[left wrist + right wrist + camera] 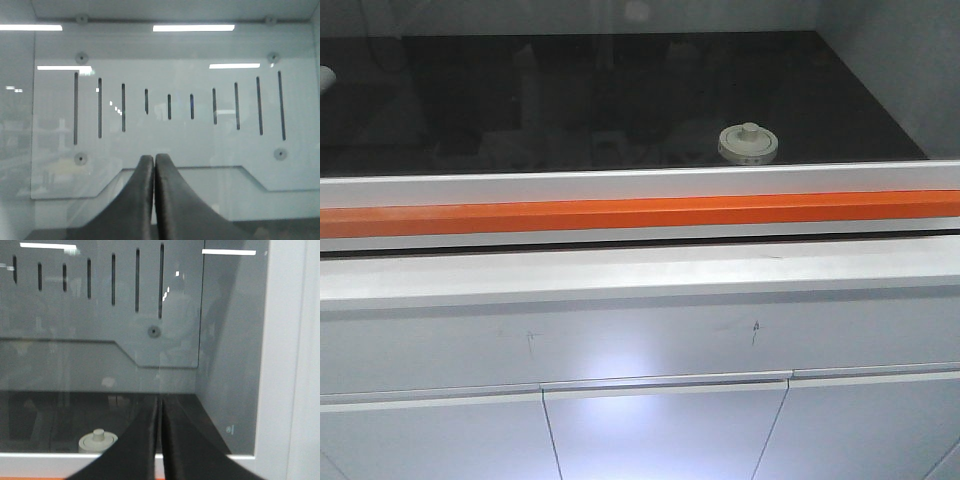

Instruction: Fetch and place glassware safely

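Observation:
The glassware (749, 142), a squat jar under a cream-white lid with a central knob, stands on the black floor of a cabinet behind a glass pane, near the front right. In the right wrist view the glassware (96, 441) shows low and left of my right gripper (160, 401), which is shut with nothing between its black fingers. My left gripper (154, 159) is shut too and empty, facing the slotted back panel (170, 105). Neither gripper appears in the front view.
A white frame with an orange strip (640, 214) runs along the cabinet's front edge. Below it are white drawer fronts (665, 420). The cabinet's right wall (230, 350) and white frame post (287, 360) stand close on the right.

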